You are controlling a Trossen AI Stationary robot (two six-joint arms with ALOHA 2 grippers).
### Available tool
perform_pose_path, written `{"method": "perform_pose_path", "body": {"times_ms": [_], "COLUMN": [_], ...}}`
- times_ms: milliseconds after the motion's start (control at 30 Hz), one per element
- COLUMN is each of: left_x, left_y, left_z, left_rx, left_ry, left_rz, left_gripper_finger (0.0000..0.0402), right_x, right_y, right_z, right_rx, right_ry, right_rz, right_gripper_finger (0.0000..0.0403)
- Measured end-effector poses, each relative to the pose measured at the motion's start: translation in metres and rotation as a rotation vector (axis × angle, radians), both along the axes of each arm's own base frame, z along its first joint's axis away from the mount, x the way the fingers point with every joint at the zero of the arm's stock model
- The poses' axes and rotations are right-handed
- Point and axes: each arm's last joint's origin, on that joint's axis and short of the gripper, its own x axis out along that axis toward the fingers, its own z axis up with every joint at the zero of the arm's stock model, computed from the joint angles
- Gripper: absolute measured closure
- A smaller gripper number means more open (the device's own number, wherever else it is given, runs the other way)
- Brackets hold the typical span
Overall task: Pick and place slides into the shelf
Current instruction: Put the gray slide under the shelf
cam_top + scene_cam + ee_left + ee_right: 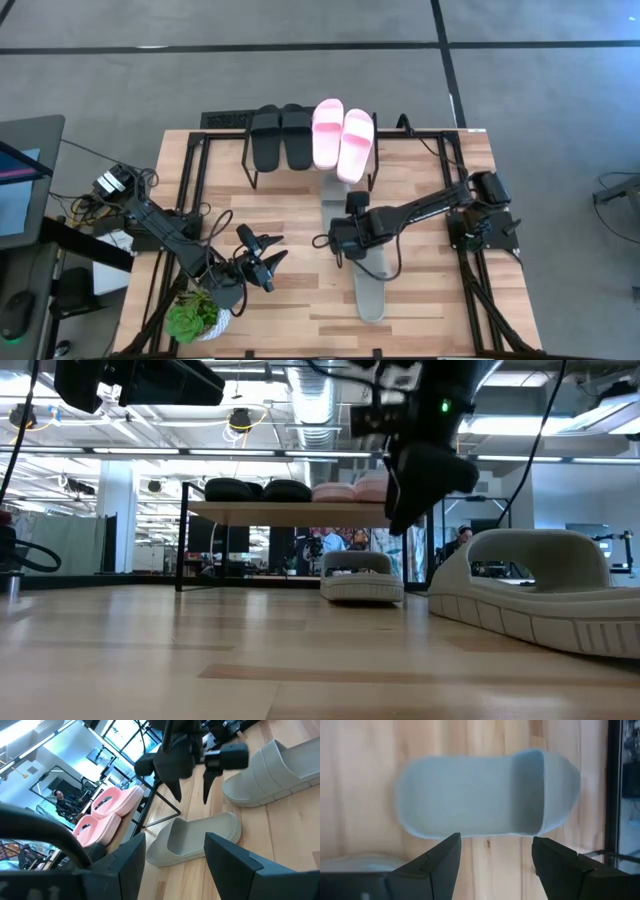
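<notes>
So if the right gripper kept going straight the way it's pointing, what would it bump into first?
Probably the grey-green slide lying on the table. The open right gripper points straight at it, though how far off is unclear.

Black pair (pixel 281 136) and pink pair (pixel 343 138) top the shelf (pixel 372 180); grey-green slides (pixel 369 283) on table.
</notes>
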Motion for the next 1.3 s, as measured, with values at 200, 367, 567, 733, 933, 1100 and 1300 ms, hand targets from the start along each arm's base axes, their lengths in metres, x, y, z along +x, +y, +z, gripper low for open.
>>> {"method": "perform_pose_path", "body": {"times_ms": [200,367,567,733,933,1100,1300], "left_x": [0.000,0.001,0.006,0.015,0.033,0.047,0.057], "left_y": [0.000,-0.001,0.003,0.013,0.026,0.039,0.056], "left_z": [0.000,-0.001,-0.002,-0.003,0.005,0.012,0.015], "left_rx": [-0.006,-0.031,-0.093,-0.156,-0.242,-0.250,-0.254], "left_ry": [-0.002,0.008,0.019,0.042,0.025,0.003,-0.001], "left_rz": [-0.002,-0.037,-0.076,-0.119,-0.263,-0.421,-0.528], "left_gripper_finger": [0.0210,0.0210,0.0210,0.0210,0.0210,0.0210,0.0210], "right_x": [0.002,-0.010,-0.057,-0.110,-0.158,-0.182,-0.199], "right_y": [0.026,0.055,0.088,0.112,0.131,0.138,0.136], "right_z": [0.025,0.048,0.093,0.127,0.135,0.117,0.093], "right_rx": [0.006,-0.034,-0.173,-0.199,-0.207,-0.229,-0.229], "right_ry": [-0.022,-0.010,-0.189,-0.424,-0.606,-0.646,-0.652], "right_rz": [0.069,0.130,0.125,0.136,0.194,0.224,0.194], "right_gripper_finger": [0.0172,0.0172,0.0182,0.0196,0.0213,0.0228,0.0244]}}
